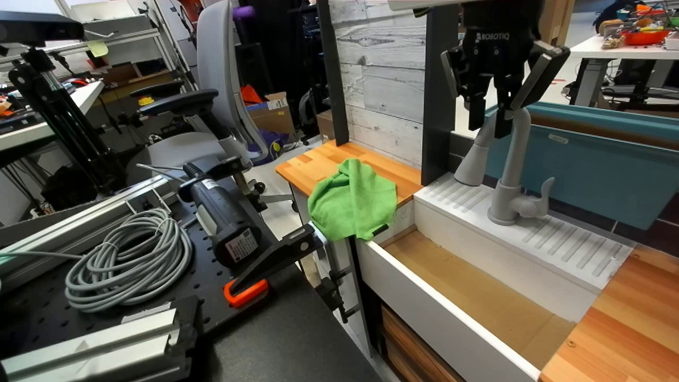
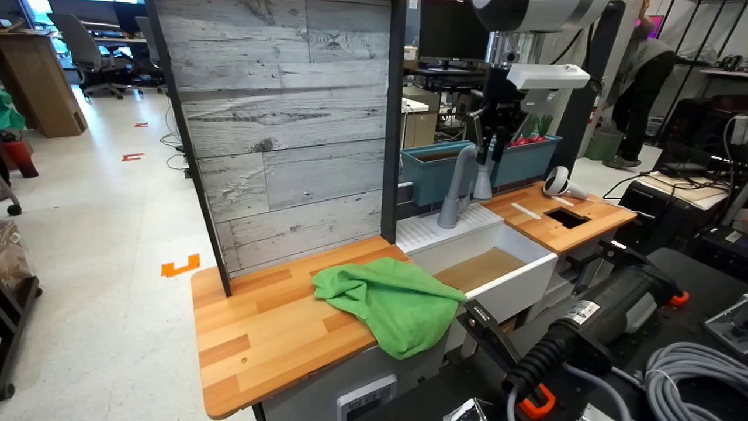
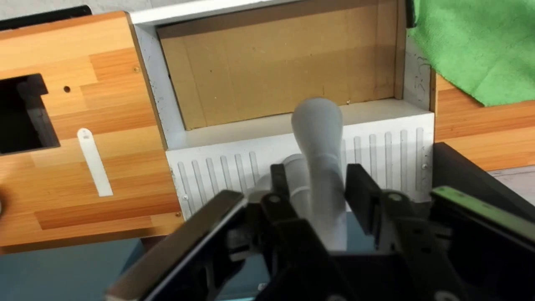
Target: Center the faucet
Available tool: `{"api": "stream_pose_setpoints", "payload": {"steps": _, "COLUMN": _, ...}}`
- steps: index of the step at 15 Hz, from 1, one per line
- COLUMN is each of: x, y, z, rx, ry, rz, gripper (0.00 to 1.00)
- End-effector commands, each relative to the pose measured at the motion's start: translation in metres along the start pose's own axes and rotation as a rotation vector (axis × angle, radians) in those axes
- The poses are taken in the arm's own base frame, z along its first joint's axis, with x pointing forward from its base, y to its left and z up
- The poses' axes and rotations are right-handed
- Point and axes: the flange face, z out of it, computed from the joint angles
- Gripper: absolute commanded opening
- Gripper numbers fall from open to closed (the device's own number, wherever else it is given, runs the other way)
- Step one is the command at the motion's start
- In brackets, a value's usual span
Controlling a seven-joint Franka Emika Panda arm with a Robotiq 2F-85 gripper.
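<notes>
Faucet (image 1: 513, 168), curved neck (image 3: 328, 192) between spread jaws, closer to one than the other

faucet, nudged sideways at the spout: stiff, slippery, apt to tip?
Probably stiff: the faucet has a thick stem and smoothly arched neck. Tipping seems unlikely, since its round base sits flat on the white ledge; it may swivel instead. The rounded, smooth-looking spout head could slip against the gripper.
</notes>
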Motion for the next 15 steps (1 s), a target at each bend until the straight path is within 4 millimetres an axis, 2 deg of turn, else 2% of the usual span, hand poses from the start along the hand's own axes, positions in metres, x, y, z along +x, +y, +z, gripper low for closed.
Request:
{"api": "stream_pose_setpoints", "payload": {"steps": 1, "x": -0.038, "y": 0.017, "z": -0.031, "rx": -0.045, "ry": -0.058, "rz": -0.023, "gripper": 0.71}}
{"api": "stream_pose_setpoints", "payload": {"steps": 4, "x": -0.059, "y": 0.019, "z": -0.045, "rx": -0.066, "ry": -0.065, "rz": -0.049, "gripper": 0.95}}
{"api": "stream_pose_setpoints", "payload": {"steps": 5, "x": -0.066, "y": 0.014, "z": -0.051, "rx": -0.059, "ry": -0.053, "rz": -0.042, "gripper": 0.99}}
{"api": "stream_pose_setpoints", "payload": {"steps": 8, "x": -0.088, "y": -0.009, "z": -0.068, "rx": -0.024, "ry": -0.020, "rz": -0.041, "gripper": 1.00}}
{"api": "stream_pose_setpoints", "payload": {"steps": 12, "x": -0.125, "y": -0.072, "z": -0.091, "rx": 0.052, "ry": 0.022, "rz": -0.065, "gripper": 1.00}}
{"api": "stream_pose_setpoints", "payload": {"steps": 13, "x": -0.097, "y": -0.048, "z": -0.077, "rx": 0.017, "ry": -0.013, "rz": -0.063, "gripper": 1.00}}
{"api": "stream_pose_setpoints", "payload": {"steps": 15, "x": -0.113, "y": -0.074, "z": -0.085, "rx": 0.043, "ry": -0.004, "rz": -0.080, "gripper": 1.00}}
